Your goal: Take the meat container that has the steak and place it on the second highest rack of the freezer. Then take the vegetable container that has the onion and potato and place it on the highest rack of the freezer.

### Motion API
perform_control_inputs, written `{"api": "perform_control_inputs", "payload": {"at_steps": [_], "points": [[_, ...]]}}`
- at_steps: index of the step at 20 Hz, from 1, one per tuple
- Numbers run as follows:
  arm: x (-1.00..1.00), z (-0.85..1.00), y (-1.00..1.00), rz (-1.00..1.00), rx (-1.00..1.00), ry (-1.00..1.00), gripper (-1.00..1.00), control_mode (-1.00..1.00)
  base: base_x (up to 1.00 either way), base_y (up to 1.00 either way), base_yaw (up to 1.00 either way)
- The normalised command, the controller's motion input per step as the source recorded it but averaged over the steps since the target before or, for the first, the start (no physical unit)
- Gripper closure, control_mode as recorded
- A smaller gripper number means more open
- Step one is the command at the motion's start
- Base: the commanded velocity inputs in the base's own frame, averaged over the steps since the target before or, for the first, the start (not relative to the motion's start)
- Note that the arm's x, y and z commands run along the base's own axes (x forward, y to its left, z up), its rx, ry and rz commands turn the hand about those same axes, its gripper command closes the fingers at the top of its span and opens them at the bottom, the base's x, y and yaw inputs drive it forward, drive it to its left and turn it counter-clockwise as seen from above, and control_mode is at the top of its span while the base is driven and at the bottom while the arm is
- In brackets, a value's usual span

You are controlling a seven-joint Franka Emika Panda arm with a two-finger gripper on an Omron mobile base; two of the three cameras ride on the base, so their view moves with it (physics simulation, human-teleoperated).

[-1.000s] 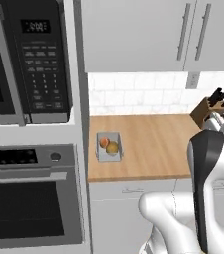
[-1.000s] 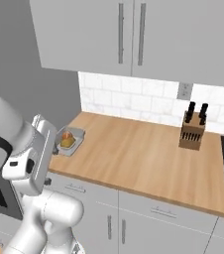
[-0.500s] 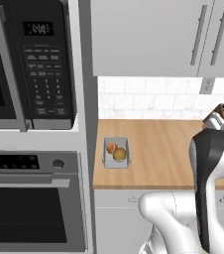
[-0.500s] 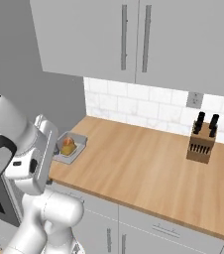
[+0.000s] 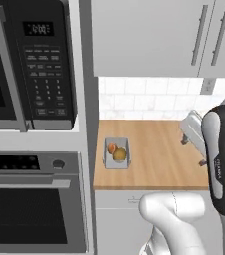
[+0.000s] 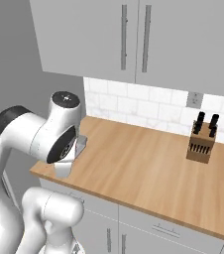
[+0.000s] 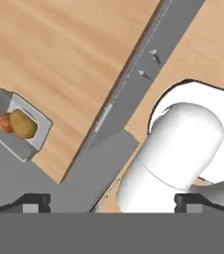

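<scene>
We see the vegetable container (image 5: 117, 153), a small grey open tray, sitting on the wooden counter (image 5: 157, 159) at its left end, about midway between the front edge and the backsplash and just beside the tall grey oven column. Inside it lie two items side by side: an orange-red onion (image 5: 111, 148) toward the back left and a yellow-brown potato (image 5: 120, 155) touching it toward the front. From the hand view the same vegetable container (image 7: 20, 123) appears at the left, on the counter's left end, with the potato (image 7: 24, 123) and onion (image 7: 4, 123) pressed together within its walls. Our gripper (image 7: 112, 201) is raised well above the counter and looks down past the drawer fronts; its two dark fingertips (image 7: 33, 200) stand far apart at the bottom of that view with nothing between them, so it is spread wide and carries nothing. It is well apart from the container. To the left of the counter are the microwave (image 5: 27, 64) above and the oven (image 5: 35, 199) below. In the right base view a knife block (image 6: 201, 144) stands near the tiled backsplash, under the grey wall cabinets (image 6: 134, 34).
</scene>
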Motion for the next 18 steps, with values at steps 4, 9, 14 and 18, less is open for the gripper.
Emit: {"api": "perform_control_inputs", "payload": {"at_steps": [4,9,14,18], "points": [[0.60,-0.99,1.00,0.11,0.02,0.01,-1.00,-1.00,0.00,0.00,0.00],[0.61,-0.79,0.81,0.00,0.00,0.01,-1.00,-1.00,0.00,0.00,0.00],[1.00,-0.33,0.33,0.00,0.00,0.04,-1.00,-1.00,0.00,0.00,0.00],[0.95,-0.58,0.35,0.00,0.00,0.06,-1.00,-1.00,0.00,0.00,0.00]]}}
